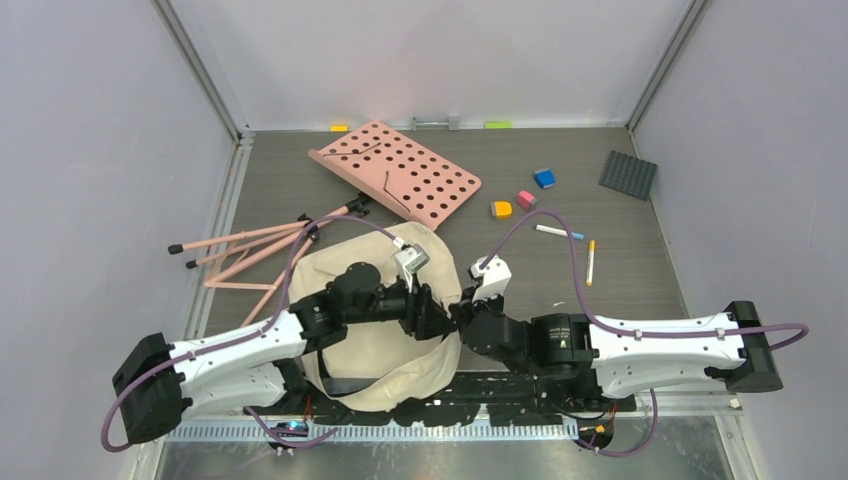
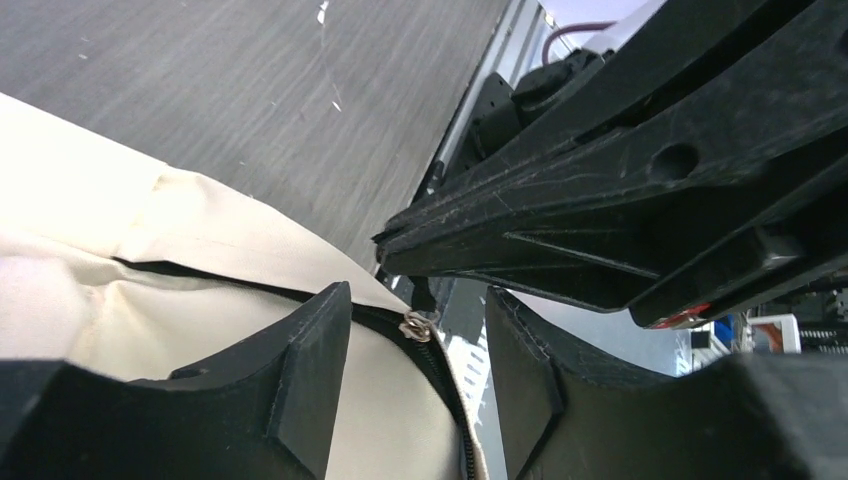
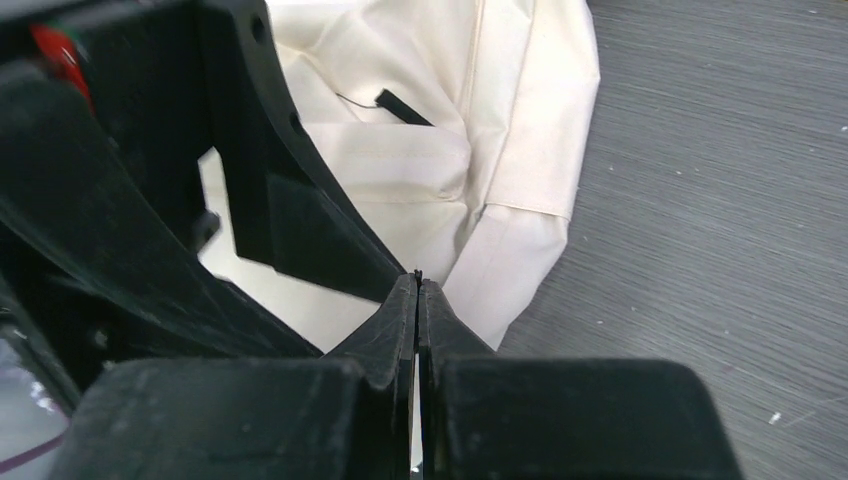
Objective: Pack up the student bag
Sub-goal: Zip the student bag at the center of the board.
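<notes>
Dark grey wood-grain bench with pale walls round it, nothing fancy. Closest to the arm bases, the student bag lies flat right under the left pincer, cream fabric bunched up and a black strap curling along its near side.

That left pincer is about half open. Its two fingers sit either side of the bag's black zip, with the little metal zip pull in the gap between them and not gripped.

The right pincer is pressed tight together, tip to tip. It's nose to nose with the left one, at the bag's right edge. Can't tell if anything is caught in there, maybe a tiny dark speck at the tip.

Beyond the right pincer lie two pens, then an orange block, a pink block and a blue block. Off to its far right is a dark studded plate. Past the left pincer a pink perforated board lies tilted, with thin pink legs splayed out to its left.
</notes>
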